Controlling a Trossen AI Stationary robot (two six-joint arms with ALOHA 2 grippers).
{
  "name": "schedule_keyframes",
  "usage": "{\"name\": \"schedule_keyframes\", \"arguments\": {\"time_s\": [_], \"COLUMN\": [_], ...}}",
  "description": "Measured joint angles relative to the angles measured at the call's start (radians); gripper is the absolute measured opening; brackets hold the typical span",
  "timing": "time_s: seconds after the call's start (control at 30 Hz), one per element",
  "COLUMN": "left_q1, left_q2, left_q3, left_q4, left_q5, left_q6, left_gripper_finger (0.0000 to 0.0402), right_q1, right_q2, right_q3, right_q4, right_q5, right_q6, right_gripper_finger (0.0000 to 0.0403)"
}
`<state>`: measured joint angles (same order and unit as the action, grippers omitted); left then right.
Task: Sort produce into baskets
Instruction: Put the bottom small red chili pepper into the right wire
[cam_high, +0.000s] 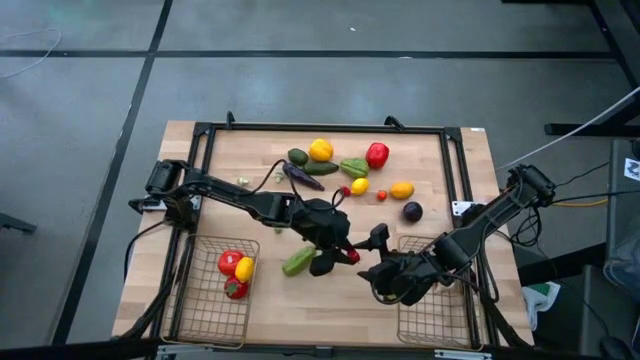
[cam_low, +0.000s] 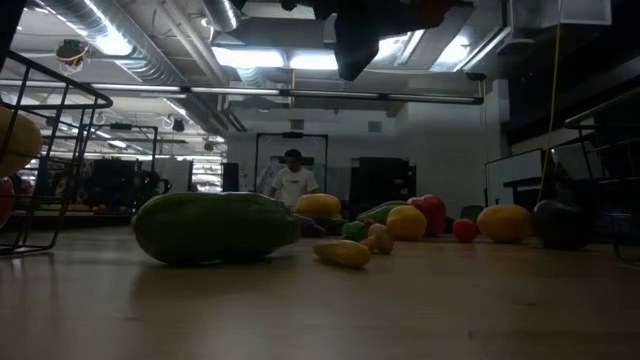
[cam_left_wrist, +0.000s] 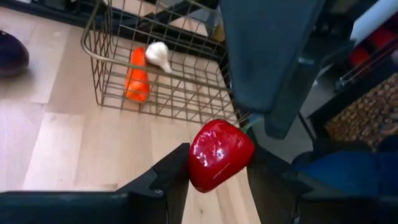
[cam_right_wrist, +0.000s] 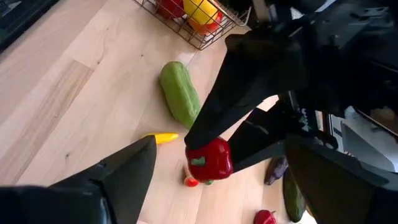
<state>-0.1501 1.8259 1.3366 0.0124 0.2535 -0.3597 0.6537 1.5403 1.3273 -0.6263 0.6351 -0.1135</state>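
Left hand (cam_left_wrist: 214, 171) holds a red pepper (cam_left_wrist: 219, 154) above the bench (cam_high: 270, 300); right hand (cam_right_wrist: 214, 174) gapes wide; only the wrist view reveals the basket's (cam_left_wrist: 186, 93) carrot (cam_left_wrist: 138, 76) and garlic (cam_left_wrist: 158, 55).

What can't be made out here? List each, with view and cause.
- High view: right basket contents, partly covered by the right arm.
- Low view: dark arm part, cut off by the top edge; which arm unclear.
- Low view: left basket, cut by the left edge.
- Low view: person, too distant.
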Motion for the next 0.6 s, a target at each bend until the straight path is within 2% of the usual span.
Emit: {"name": "schedule_keyframes", "arguments": {"time_s": [0.4, 0.6], "left_q1": [0.0, 0.0], "left_q2": [-0.001, -0.001], "left_q3": [0.013, 0.013], "left_q4": [0.112, 0.111], "left_q5": [0.035, 0.035], "left_q6": [-0.1, -0.111], "left_gripper_finger": [0.0145, 0.0145], "right_q1": [0.0, 0.0], "right_q2": [0.0, 0.0], "right_q3": [0.0, 0.0], "right_q4": [-0.003, -0.003], "right_q5": [0.0, 0.001], "right_q6": [-0.023, -0.027], "right_gripper_finger": [0.0349, 0.0306]}}
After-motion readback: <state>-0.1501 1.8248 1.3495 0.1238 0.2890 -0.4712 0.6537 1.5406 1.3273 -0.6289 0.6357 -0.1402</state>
